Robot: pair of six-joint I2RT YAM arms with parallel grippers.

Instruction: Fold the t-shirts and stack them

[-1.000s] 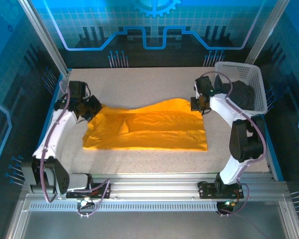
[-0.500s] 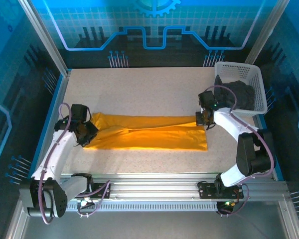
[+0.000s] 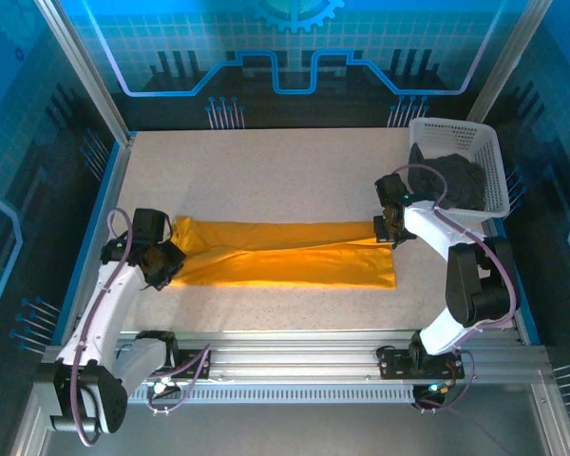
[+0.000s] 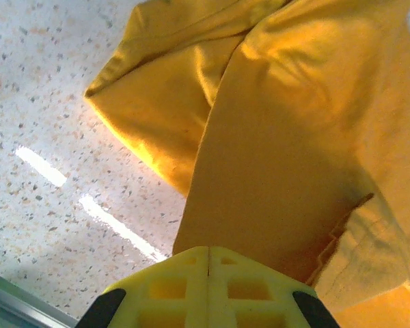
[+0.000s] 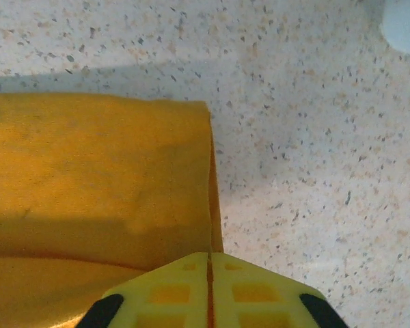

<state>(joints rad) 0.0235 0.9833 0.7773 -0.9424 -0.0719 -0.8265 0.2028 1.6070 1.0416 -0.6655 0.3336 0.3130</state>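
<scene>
Pinching plain orange-yellow cloth t-shirt (image 3: 285,255) at both ends | left gripper (image 3: 161,264), right gripper (image 3: 388,229) clamped on it | long axis left-right between them

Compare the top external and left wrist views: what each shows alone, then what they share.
Top external adds the white basket holding the charcoal shirt, plus the right end effector at one end of the orange shirt. Left wrist adds close detail: bunched folds and light streaks on the table. Both share the orange shirt, the table and the left end effector, shut on the cloth.
</scene>
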